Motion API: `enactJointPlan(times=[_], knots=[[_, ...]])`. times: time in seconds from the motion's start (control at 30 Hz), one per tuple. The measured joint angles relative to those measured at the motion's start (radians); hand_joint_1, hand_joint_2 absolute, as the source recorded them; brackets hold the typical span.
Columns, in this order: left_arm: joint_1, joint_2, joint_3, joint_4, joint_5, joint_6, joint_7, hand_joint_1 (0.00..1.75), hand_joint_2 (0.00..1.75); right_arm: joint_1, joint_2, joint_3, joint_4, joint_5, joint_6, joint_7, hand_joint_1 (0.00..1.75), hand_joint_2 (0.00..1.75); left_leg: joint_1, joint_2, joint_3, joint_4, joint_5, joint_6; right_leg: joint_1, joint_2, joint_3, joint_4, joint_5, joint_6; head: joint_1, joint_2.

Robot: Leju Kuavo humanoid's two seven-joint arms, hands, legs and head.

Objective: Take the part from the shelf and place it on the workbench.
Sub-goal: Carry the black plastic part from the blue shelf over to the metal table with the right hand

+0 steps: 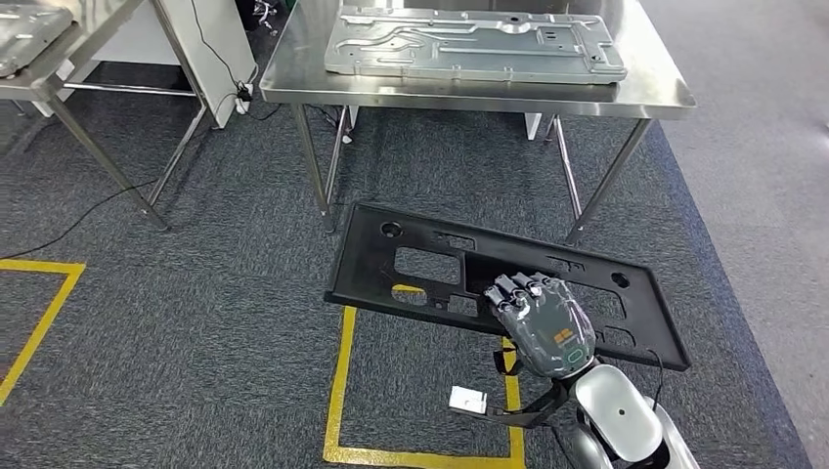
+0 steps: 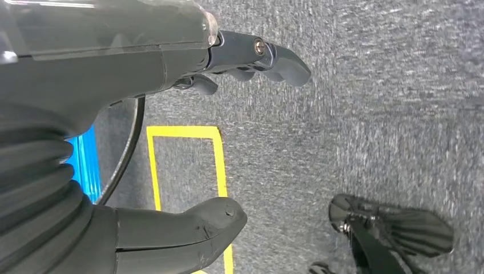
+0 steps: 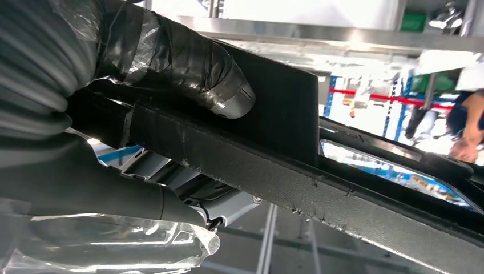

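Already the part (image 1: 489, 278), a long flat black panel with cut-out windows, is off the shelf and in the air, carried over the grey carpet in front of the robot and short of the bench (image 1: 313, 73). It hangs roughly level, slightly skewed, with its far long edge toward the bench legs and its near edge in the right robot hand (image 1: 543, 318). That robot hand grasps it: in the head view the dark fingers lie over the top face near the panel's right half, and in the right wrist view the thumb (image 3: 188, 68) presses one face while the rest of the hand clamps the edge from the other side. The left robot hand (image 2: 171, 142) hangs over the carpet, released, fingers apart and holding nothing.

So the pick looks done, and the carry and the set-down are left. The bench stands near, just beyond the panel, and a pale metal plate (image 1: 474, 44) already lies on its top, taking up much of the surface, so placing room there looks tight. Yellow floor tape (image 1: 340, 391) marks squares on the carpet under the panel.
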Motion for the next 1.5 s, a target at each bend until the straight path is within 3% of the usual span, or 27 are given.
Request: enactJointPlan(times=[0.07,0.13,0.27,0.57,0.7,0.77,0.83,0.9,0.93,0.97,1.0,1.03,1.1,1.13,1.2,1.3,1.37,1.43,1.47,1.5], knots=[[0.000,0.000,0.000,0.000,0.000,-0.002,-0.002,0.00,1.75,-0.004,0.000,0.002,0.003,0.000,0.002,0.001,1.75,1.75,-0.002,-0.012,0.007,0.005,-0.007,-0.002,0.003,0.003,0.044,-0.127,0.088,-0.012,0.000,0.000],[-0.001,-0.001,0.000,0.000,0.000,-0.003,-0.005,0.00,1.75,-0.010,-0.001,0.005,0.004,0.000,0.003,0.004,1.75,1.75,-0.005,-0.019,0.008,0.011,-0.014,-0.008,0.007,0.008,0.085,-0.235,0.135,-0.022,0.000,0.000],[0.000,0.000,0.000,0.000,0.000,-0.004,-0.006,0.00,1.75,-0.016,-0.002,0.010,0.007,0.001,0.004,0.007,1.75,1.75,-0.007,-0.022,0.006,0.012,-0.017,-0.007,0.010,0.012,0.092,-0.261,0.137,-0.018,-0.001,0.000],[0.000,0.000,0.001,0.000,0.000,-0.008,-0.007,0.00,1.75,-0.020,-0.003,0.013,0.018,0.003,0.004,0.007,1.75,1.75,-0.006,-0.022,0.011,0.001,-0.015,-0.014,0.013,0.011,0.093,-0.260,0.135,-0.028,-0.001,0.000],[0.000,0.002,0.003,0.000,0.000,-0.016,-0.011,0.00,1.75,-0.024,-0.003,0.014,0.021,0.003,0.004,0.007,1.75,1.75,-0.009,-0.022,0.011,0.002,-0.017,-0.002,0.007,0.011,0.098,-0.271,0.140,-0.020,-0.001,0.000],[0.000,0.001,0.005,0.000,0.000,-0.017,-0.013,0.00,1.75,-0.026,-0.004,0.014,0.022,0.003,0.004,0.007,1.75,1.75,-0.002,-0.020,0.030,-0.028,-0.004,0.003,0.009,0.009,0.102,-0.268,0.134,-0.015,0.000,0.000],[0.001,0.000,0.006,0.000,0.000,-0.018,-0.014,0.00,1.75,-0.030,-0.005,0.015,0.023,0.003,0.004,0.007,1.75,1.75,0.006,-0.016,0.046,-0.054,0.008,0.005,0.009,0.008,0.073,-0.200,0.091,-0.008,0.000,0.000],[0.001,0.000,0.007,0.000,0.000,-0.018,-0.015,0.00,1.75,-0.032,-0.005,0.017,0.026,0.003,0.004,0.007,1.75,1.75,0.006,-0.014,0.048,-0.055,0.007,0.005,0.004,0.008,0.006,-0.071,0.032,0.001,0.000,0.000],[0.001,0.000,0.007,0.000,0.000,-0.018,-0.015,0.00,1.75,-0.032,-0.006,0.018,0.028,0.003,0.004,0.007,1.75,1.75,0.007,-0.013,0.047,-0.052,0.004,0.004,0.000,0.008,-0.021,-0.023,0.019,0.006,0.000,0.000],[0.002,-0.001,0.007,0.000,0.000,-0.018,-0.015,0.00,1.75,-0.032,-0.006,0.019,0.031,0.003,0.005,0.007,1.75,1.75,0.008,-0.013,0.048,-0.049,0.001,0.001,-0.005,0.007,-0.033,-0.005,0.025,0.011,0.000,0.000],[0.002,-0.001,0.008,0.000,0.000,-0.018,-0.015,0.00,1.75,-0.033,-0.006,0.020,0.033,0.003,0.005,0.007,1.75,1.75,0.011,-0.014,0.048,-0.044,-0.004,-0.003,-0.009,0.007,-0.023,-0.031,0.051,0.015,0.000,0.000],[0.002,-0.002,0.008,0.000,0.000,-0.019,-0.015,0.00,1.75,-0.033,-0.007,0.021,0.034,0.003,0.005,0.007,1.75,1.75,0.014,-0.016,0.048,-0.036,-0.010,-0.008,-0.013,0.007,0.005,-0.091,0.090,0.020,0.000,0.000],[0.003,-0.001,0.008,0.000,0.000,-0.019,-0.015,0.00,1.75,-0.036,-0.008,0.022,0.035,0.003,0.006,0.007,1.75,1.75,0.019,-0.019,0.045,-0.016,-0.026,-0.024,-0.016,0.011,0.066,-0.212,0.139,0.023,0.000,0.000],[0.003,0.000,0.009,0.001,0.000,-0.018,-0.015,0.00,1.75,-0.038,-0.008,0.022,0.036,0.003,0.006,0.007,1.75,1.75,0.019,-0.020,0.042,-0.007,-0.035,-0.032,-0.015,0.014,0.081,-0.241,0.143,0.017,0.000,0.000],[0.003,0.002,0.010,0.001,0.000,-0.019,-0.017,0.00,1.75,-0.040,-0.009,0.022,0.038,0.003,0.007,0.007,1.75,1.75,0.016,-0.022,0.037,0.002,-0.046,-0.046,-0.010,0.019,0.083,-0.244,0.132,-0.001,0.000,0.000],[0.003,0.000,0.014,0.001,0.000,-0.019,-0.018,0.00,1.75,-0.044,-0.011,0.023,0.040,0.003,0.007,0.007,1.75,1.75,0.020,-0.012,0.035,0.024,-0.062,-0.057,-0.010,0.015,0.088,-0.244,0.126,-0.027,0.000,0.000],[0.002,0.000,0.016,0.001,0.000,-0.020,-0.019,0.00,1.75,-0.046,-0.012,0.024,0.040,0.003,0.007,0.007,1.75,1.75,0.021,0.004,-0.007,0.113,-0.105,-0.063,-0.009,0.009,0.095,-0.246,0.123,-0.039,0.000,0.000],[0.002,0.000,0.017,0.001,0.000,-0.020,-0.020,0.00,1.75,-0.047,-0.012,0.026,0.041,0.003,0.007,0.007,1.75,1.75,0.021,0.010,-0.083,0.245,-0.155,-0.065,-0.004,0.004,0.101,-0.246,0.116,-0.045,0.000,0.000],[0.003,0.000,0.017,0.001,0.000,-0.021,-0.020,0.00,1.75,-0.046,-0.012,0.027,0.042,0.003,0.007,0.007,1.75,1.75,0.021,0.010,-0.111,0.286,-0.160,-0.063,-0.001,0.003,0.105,-0.246,0.111,-0.047,0.000,0.000],[0.005,0.000,0.017,0.001,0.000,-0.021,-0.020,0.00,1.75,-0.046,-0.012,0.029,0.043,0.003,0.008,0.007,1.75,1.75,0.020,0.010,-0.123,0.289,-0.142,-0.060,0.002,0.002,0.111,-0.246,0.106,-0.047,0.000,0.000]])
